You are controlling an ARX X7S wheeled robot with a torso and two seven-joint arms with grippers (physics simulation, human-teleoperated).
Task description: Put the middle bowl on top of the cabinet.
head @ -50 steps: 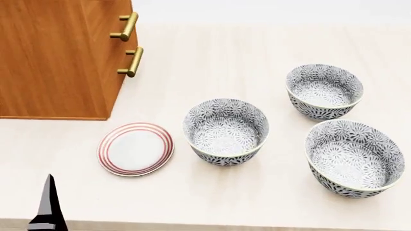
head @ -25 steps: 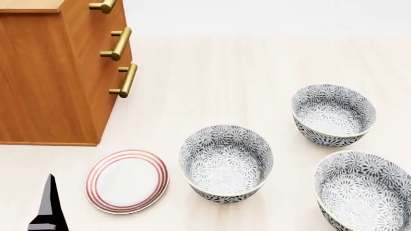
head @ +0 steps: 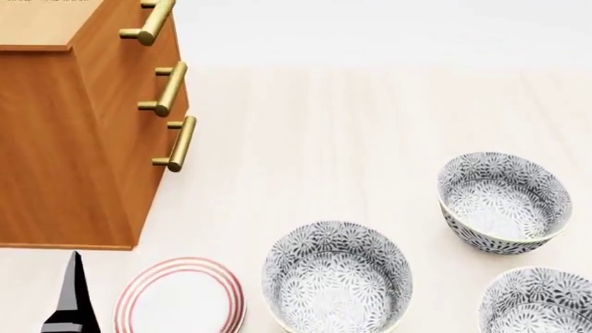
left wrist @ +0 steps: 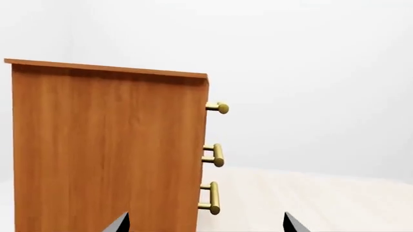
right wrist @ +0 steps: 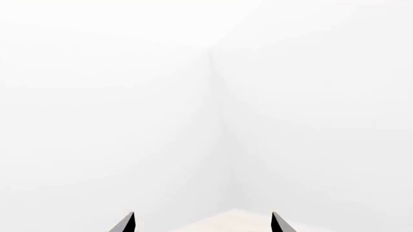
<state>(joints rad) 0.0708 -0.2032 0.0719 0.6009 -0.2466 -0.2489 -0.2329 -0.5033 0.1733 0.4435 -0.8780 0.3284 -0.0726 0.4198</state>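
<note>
Middle bowl point(head: 337, 283) bottom edge cropped.

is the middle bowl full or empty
Empty: the head view looks straight into the middle bowl and shows only its patterned inside.

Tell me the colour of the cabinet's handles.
Brass gold bar handles on the orange-brown cabinet; clearest in the head view.
</note>
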